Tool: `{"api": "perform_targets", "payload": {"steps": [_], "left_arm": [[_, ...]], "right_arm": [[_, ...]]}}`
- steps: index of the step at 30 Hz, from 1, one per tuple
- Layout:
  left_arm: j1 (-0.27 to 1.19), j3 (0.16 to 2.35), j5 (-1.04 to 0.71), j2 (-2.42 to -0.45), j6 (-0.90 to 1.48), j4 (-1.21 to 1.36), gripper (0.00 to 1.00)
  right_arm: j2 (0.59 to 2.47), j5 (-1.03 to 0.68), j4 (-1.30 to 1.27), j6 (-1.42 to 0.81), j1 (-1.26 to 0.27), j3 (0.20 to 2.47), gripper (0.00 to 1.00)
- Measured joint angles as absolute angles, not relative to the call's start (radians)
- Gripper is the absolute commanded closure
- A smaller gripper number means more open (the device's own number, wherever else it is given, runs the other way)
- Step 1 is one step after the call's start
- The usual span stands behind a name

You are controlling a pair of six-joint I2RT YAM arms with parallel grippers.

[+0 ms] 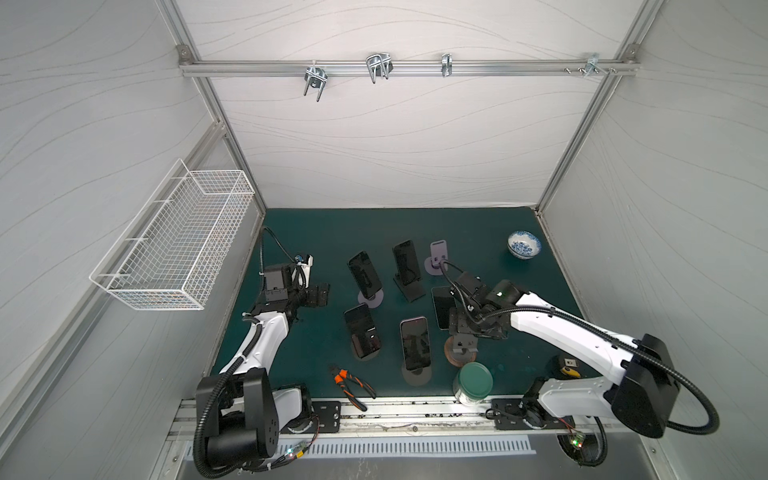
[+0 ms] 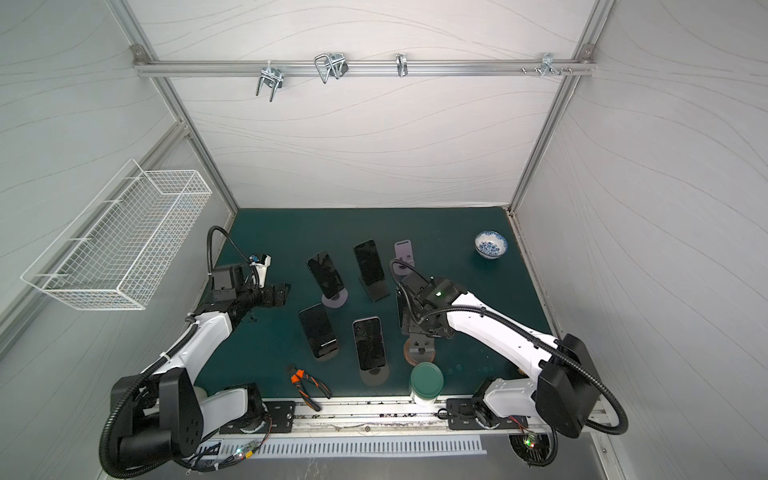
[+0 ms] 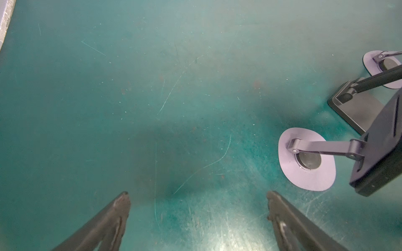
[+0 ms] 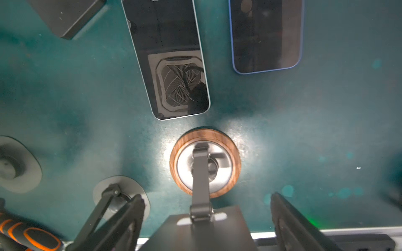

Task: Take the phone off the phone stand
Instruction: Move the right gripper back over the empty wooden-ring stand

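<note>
Both of my claws hold nothing. My right claw (image 4: 207,198) hangs with its fingers spread either side of the dark head plate (image 4: 202,232) of the round wood-ringed phone stand (image 4: 226,173), touching neither edge. Only the plate's hinge side shows, so I cannot tell whether a phone rests on its far face. Beyond the wooden base a silver-edged black phone (image 4: 174,65) lies flat on the dark green tabletop (image 4: 326,130). A blue-edged black phone (image 4: 266,37) lies beside it, apart.

The nearest phone I can see on a stand is the pale-rimmed black phone (image 1: 415,343). It leans on the grey round-based stand (image 1: 417,379) just to the left of my right claw. Its long axis runs front to back across the tabletop, tilted up, so its long edges face left and right. I judge my right arm the one for it: a short shift left would let the fingers, already spread left and right, straddle those long edges. My left claw (image 3: 198,195), spread open over bare tabletop, is well apart at the left side.
</note>
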State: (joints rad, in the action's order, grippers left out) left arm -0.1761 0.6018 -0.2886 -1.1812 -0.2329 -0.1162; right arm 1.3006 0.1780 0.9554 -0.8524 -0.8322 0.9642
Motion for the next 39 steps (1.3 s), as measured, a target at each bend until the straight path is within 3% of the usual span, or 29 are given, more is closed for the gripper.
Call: {"api": "perform_targets", "payload": {"steps": [21, 33, 39], "left_arm": [[-0.176, 0.609, -0.284, -1.199, -0.234, -0.126, 0.01], [-0.176, 0.615, -0.28, -1.207, -0.235, -0.133, 0.01], [-0.176, 0.615, -0.276, -1.207, -0.235, -0.134, 0.01]], "right_arm": [[1.324, 0.237, 0.907, -0.913, -0.886, 0.918, 0.35], [1.25, 0.258, 0.936, -0.873, -0.88, 0.905, 0.4], [1.198, 0.246, 0.961, -0.805, -0.779, 0.895, 0.39]]}}
